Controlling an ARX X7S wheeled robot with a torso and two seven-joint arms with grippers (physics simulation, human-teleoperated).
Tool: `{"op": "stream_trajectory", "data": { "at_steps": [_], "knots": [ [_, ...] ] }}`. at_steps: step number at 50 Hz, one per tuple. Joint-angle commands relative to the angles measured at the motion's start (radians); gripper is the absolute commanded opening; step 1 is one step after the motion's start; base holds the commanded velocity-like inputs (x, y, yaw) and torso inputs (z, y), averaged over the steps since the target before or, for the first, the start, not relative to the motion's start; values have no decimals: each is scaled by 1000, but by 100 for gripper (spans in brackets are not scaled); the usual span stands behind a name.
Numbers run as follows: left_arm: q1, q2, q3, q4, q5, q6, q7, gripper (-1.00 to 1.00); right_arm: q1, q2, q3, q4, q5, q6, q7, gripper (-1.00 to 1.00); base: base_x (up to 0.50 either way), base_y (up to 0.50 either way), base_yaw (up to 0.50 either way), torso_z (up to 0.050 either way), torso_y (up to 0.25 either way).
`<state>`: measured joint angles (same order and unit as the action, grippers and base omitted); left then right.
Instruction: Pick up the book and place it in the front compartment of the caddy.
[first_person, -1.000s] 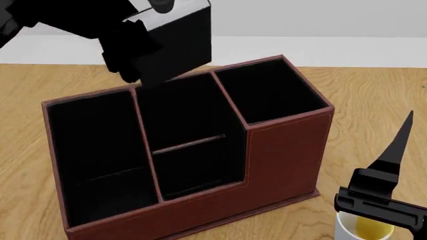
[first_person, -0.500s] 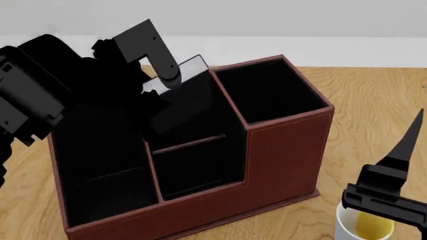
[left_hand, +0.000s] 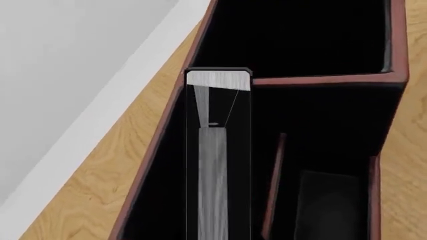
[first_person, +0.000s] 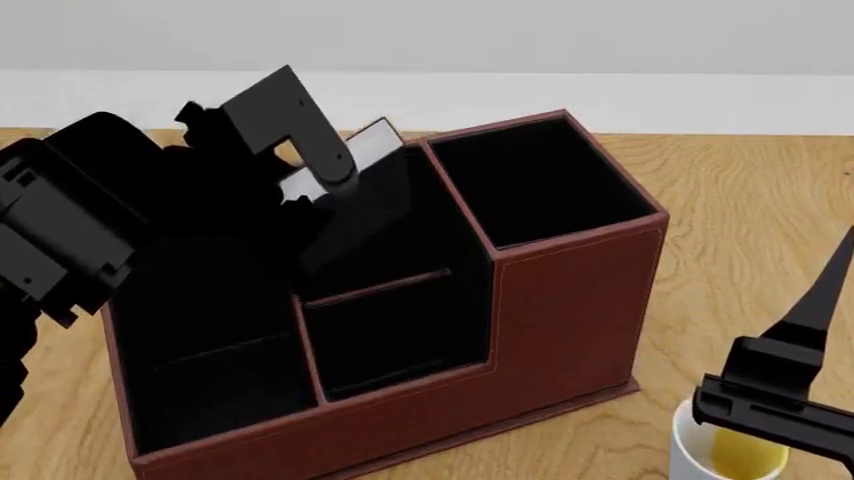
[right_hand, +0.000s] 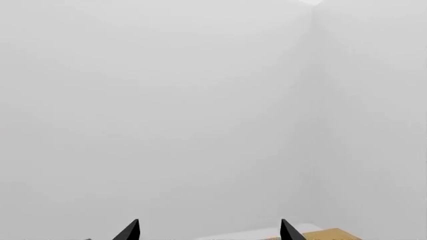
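Observation:
The reddish-brown caddy (first_person: 574, 300) stands on the wooden table. My left gripper (first_person: 324, 165) is shut on the black book (first_person: 367, 195) and holds it tilted, with its lower end down in the middle section behind the thin crossbar (first_person: 378, 287). The front compartment (first_person: 394, 345), below the crossbar, holds nothing. In the left wrist view the book's pale page edges (left_hand: 213, 170) run along the caddy's back wall (left_hand: 160, 150), beside the crossbar (left_hand: 272, 190). My right gripper (first_person: 817, 305) is open and empty, pointing up at the lower right; its fingertips (right_hand: 130, 231) stand wide apart.
A white-and-yellow mug (first_person: 727, 455) stands under my right arm, right of the caddy. The tall square cell (first_person: 541, 185) is on the caddy's right and the long wide cell (first_person: 200, 320) on its left. A white wall runs behind the table.
My left gripper came down from above the caddy and leaned the book into the middle section. My right gripper drifted slightly right and down.

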<state>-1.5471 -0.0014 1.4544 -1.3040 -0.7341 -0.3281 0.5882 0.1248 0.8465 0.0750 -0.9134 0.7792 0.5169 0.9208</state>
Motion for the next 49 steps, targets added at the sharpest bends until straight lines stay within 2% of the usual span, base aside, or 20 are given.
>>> {"op": "stream_trajectory", "data": {
  "at_steps": [1, 4, 14, 15, 33, 49],
  "knots": [
    [-2, 1, -73, -3, -16, 51, -92, -100, -15, 2, 4, 1, -2, -6, 0, 100, 0, 0, 0, 0, 0],
    [-2, 1, -73, -3, -16, 51, -92, -100, -60, 13, 44, -2, 4, -27, -9, 100, 0, 0, 0, 0, 0],
    [-2, 1, -73, -3, -16, 51, -92, -100, -73, 12, 44, -3, -2, -33, -9, 100, 0, 0, 0, 0, 1],
    [-2, 1, -73, -3, -16, 51, -92, 100, -78, 12, 48, -3, -3, -37, -11, 100, 0, 0, 0, 0, 0],
    [-2, 1, -73, -3, -16, 51, -92, 100, -15, 3, -11, -2, -8, -5, 10, 100, 0, 0, 0, 0, 1],
    [-2, 1, -73, -3, -16, 51, -92, 100, -15, 18, 2, -4, 9, -7, 6, 100, 0, 0, 0, 0, 0]
  ]
}}
